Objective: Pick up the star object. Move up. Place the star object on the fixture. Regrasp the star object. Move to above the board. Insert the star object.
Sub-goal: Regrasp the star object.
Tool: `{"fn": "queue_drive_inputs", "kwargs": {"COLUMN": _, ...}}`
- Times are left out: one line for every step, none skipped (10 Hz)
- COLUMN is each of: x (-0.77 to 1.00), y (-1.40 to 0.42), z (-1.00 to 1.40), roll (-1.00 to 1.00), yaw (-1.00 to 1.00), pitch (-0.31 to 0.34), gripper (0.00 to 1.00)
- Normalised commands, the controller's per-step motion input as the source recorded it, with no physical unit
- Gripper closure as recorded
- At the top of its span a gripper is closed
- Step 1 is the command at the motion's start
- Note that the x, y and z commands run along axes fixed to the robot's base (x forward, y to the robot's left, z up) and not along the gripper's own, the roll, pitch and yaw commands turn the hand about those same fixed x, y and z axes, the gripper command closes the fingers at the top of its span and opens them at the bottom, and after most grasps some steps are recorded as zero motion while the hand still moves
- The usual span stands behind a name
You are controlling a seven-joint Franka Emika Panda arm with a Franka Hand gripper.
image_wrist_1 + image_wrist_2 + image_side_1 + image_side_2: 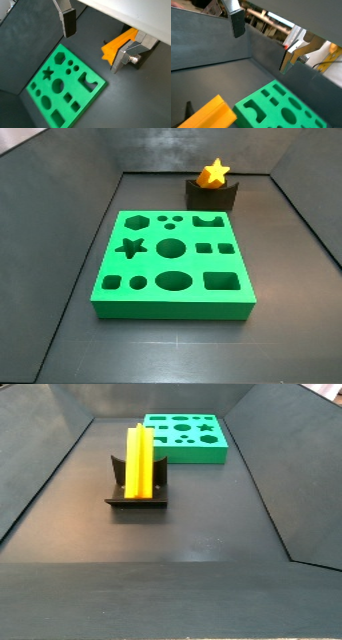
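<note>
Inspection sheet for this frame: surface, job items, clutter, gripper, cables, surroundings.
Surface: dark floor, bare apart from the job's things.
Job's things: yellow star object tilted on the fixture; green board lies flat, its star hole unfilled.
Clutter: nothing seen.
Gripper: gripper open, holding nothing, above the floor between board and fixture; not in either side view.
Cables: a black one behind the right gripper finger, in a wrist view.
Surroundings: dark walls around the floor; blurred background beyond, in a wrist view.

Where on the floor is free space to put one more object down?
Bare floor lies in front of the fixture and along both sides of the green board. The star object fills the fixture. The tool, open and empty, shows only in the wrist views.
</note>
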Motion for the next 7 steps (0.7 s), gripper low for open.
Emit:
{"fn": "queue_drive_inputs", "kwargs": {"x": 0.0, "y": -0.05, "z": 0.04, "roll": 1.0, "yaw": 0.02, "pitch": 0.051, "gripper": 0.0}}
{"fn": "queue_drive_inputs", "kwargs": {"x": -0.01, "y": -0.04, "z": 0.05, "roll": 1.0, "yaw": 0.02, "pitch": 0.049, "gripper": 0.0}}
{"fn": "queue_drive_inputs", "kwargs": {"x": -0.01, "y": -0.03, "z": 0.02, "roll": 1.0, "yaw": 0.02, "pitch": 0.046, "gripper": 0.0}}
{"fn": "queue_drive_inputs", "kwargs": {"x": -0.01, "y": -0.03, "z": 0.01, "roll": 1.0, "yaw": 0.02, "pitch": 0.043, "gripper": 0.0}}
{"fn": "queue_drive_inputs", "kwargs": {"x": -0.01, "y": -0.02, "z": 0.01, "roll": 1.0, "yaw": 0.03, "pitch": 0.04, "gripper": 0.0}}
{"fn": "queue_drive_inputs", "kwargs": {"x": 0.0, "y": -0.02, "z": 0.01, "roll": 1.0, "yaw": 0.03, "pitch": 0.038, "gripper": 0.0}}
{"fn": "queue_drive_inputs", "kwargs": {"x": 0.01, "y": -0.02, "z": 0.01, "roll": 1.0, "yaw": 0.03, "pitch": 0.036, "gripper": 0.0}}
